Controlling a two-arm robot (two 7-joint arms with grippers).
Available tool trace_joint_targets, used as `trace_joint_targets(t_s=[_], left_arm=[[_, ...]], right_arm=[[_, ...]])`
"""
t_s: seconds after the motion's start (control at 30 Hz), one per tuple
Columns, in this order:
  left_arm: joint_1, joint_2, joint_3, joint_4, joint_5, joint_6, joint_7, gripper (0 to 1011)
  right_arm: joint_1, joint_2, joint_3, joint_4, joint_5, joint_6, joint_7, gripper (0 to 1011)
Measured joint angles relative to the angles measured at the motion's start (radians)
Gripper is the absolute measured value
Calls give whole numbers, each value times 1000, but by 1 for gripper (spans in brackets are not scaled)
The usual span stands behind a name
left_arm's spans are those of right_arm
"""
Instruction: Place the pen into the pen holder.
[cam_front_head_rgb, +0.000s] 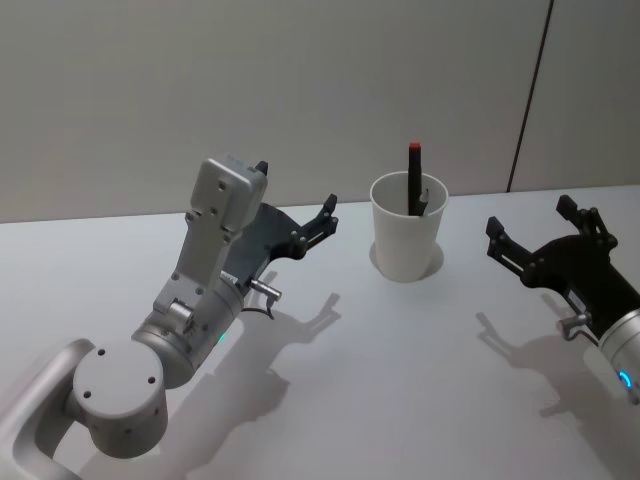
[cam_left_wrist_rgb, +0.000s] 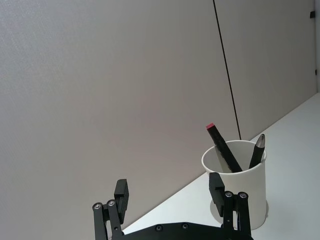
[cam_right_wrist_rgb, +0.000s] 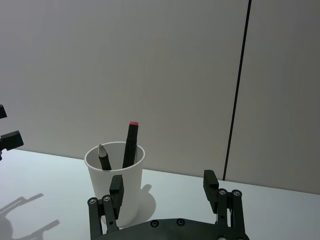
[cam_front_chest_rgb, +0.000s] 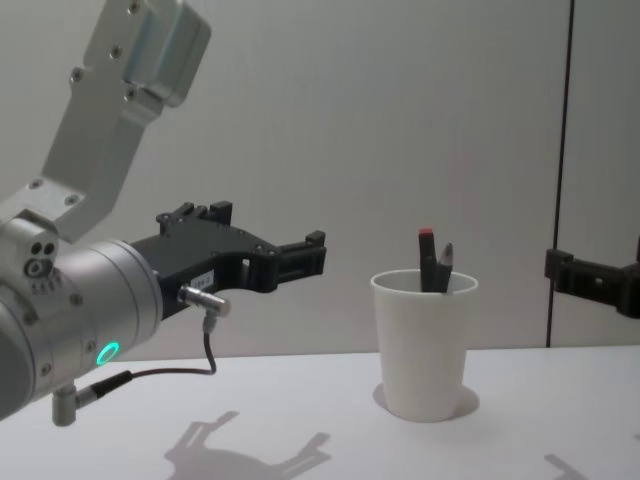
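The pen holder (cam_front_head_rgb: 408, 245) is a white paper cup standing on the white table, towards the back and a little right of centre. Two pens stand in it: a black pen (cam_front_head_rgb: 414, 178) with a red end leans above the rim, and a second dark pen (cam_left_wrist_rgb: 257, 149) with a grey tip rests beside it. My left gripper (cam_front_head_rgb: 297, 192) hovers open and empty to the left of the cup. Open and empty too, my right gripper (cam_front_head_rgb: 530, 218) is off to the cup's right. In the chest view the cup (cam_front_chest_rgb: 425, 345) sits between the left gripper (cam_front_chest_rgb: 310, 258) and the right gripper (cam_front_chest_rgb: 590, 278).
A plain grey wall with a dark vertical seam (cam_front_head_rgb: 532, 95) runs just behind the table (cam_front_head_rgb: 400, 380). The left arm's large silver body (cam_front_head_rgb: 190, 320) fills the near left of the table.
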Motion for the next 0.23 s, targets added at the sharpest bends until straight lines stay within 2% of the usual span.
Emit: trace_joint_targets(t_s=[0.23], left_arm=[[0,0,0,0,0,0,0,1001]], right_arm=[[0,0,0,0,0,0,0,1001]])
